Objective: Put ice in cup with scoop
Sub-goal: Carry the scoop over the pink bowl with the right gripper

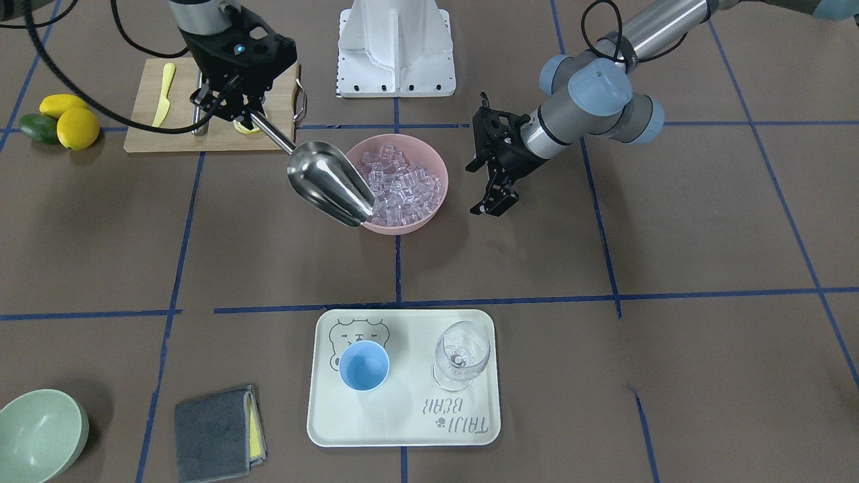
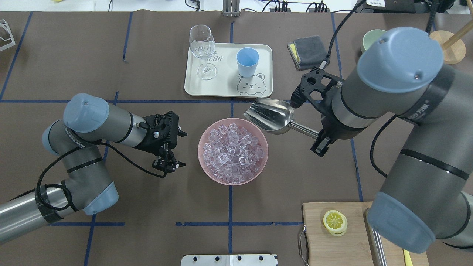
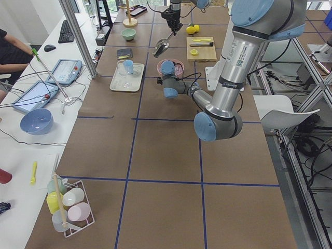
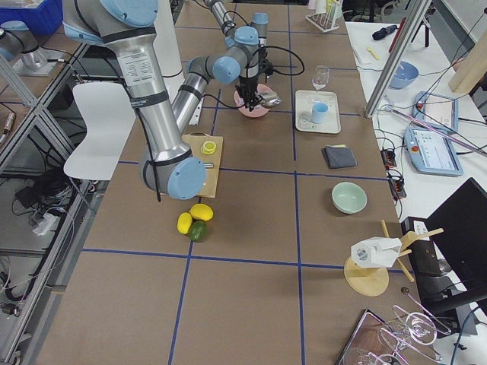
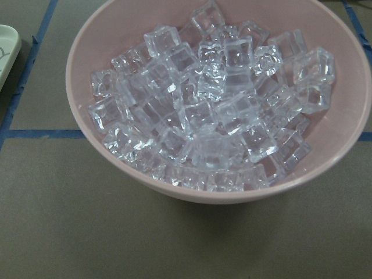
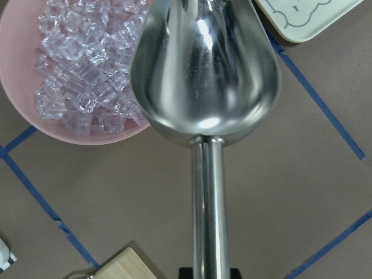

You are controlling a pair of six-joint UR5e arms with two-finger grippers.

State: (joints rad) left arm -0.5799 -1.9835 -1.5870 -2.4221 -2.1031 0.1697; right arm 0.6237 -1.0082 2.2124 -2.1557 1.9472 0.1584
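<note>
My right gripper (image 1: 243, 115) is shut on the thin handle of the steel scoop (image 1: 329, 182). It holds the scoop in the air, with the trough over the far-right rim of the pink bowl (image 2: 201, 146). In the right wrist view the scoop (image 6: 203, 70) is empty. The bowl is heaped with clear ice cubes (image 2: 232, 151), which also show in the left wrist view (image 5: 209, 110). My left gripper (image 2: 180, 149) is open and empty beside the bowl's left side. The light-blue cup (image 2: 247, 61) stands empty on the cream tray (image 2: 225, 88) beyond the bowl.
A clear wine glass (image 2: 202, 48) stands on the tray left of the cup. A wooden board (image 2: 332, 244) with a lemon slice (image 2: 334, 222) lies near my right arm's base. A grey cloth (image 2: 308, 51) and a green bowl (image 1: 37, 433) lie beyond on the right.
</note>
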